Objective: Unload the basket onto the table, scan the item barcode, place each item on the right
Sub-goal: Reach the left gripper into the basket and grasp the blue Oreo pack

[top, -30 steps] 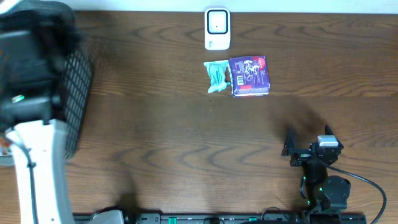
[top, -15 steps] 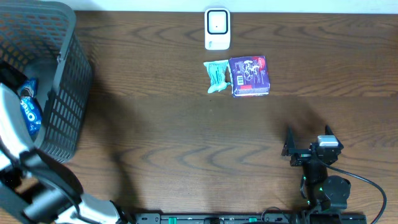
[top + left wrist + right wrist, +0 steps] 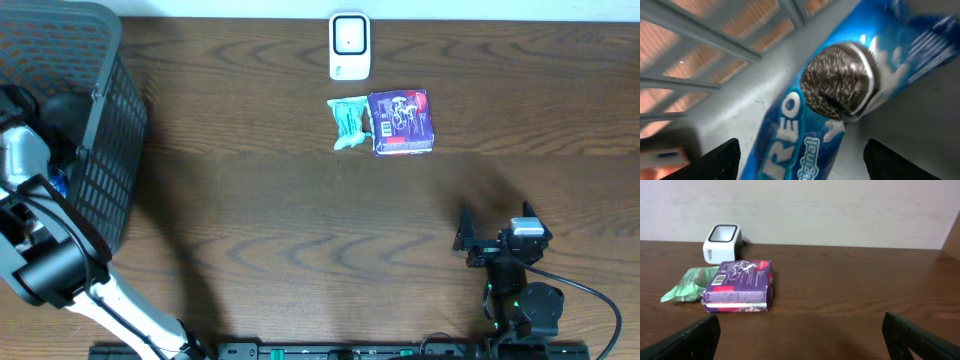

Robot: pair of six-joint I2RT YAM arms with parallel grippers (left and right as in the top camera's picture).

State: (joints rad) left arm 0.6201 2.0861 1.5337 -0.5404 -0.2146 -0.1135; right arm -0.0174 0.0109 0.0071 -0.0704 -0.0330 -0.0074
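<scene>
At the far left of the brown wooden table [image 3: 300, 220] stands a dark grey plastic mesh basket [image 3: 110, 150]. The white and black left arm [image 3: 40, 265] reaches down into it. In the left wrist view the left jaws are spread, with one dark finger [image 3: 720, 160] at each lower corner. Between them lies a blue Oreo biscuit pack [image 3: 805, 125] on the grey floor of the basket, and the fingers do not press it.

In the middle, near the far edge, stands a small white barcode scanner [image 3: 349, 45]. Just in front of it lie a crumpled green foil packet [image 3: 348, 120] and a purple cardboard box [image 3: 402, 122], side by side and seemingly touching.

At the near right sits the black right arm [image 3: 515, 270]. The right jaws are spread wide with nothing between them, and they face the box and the scanner.
</scene>
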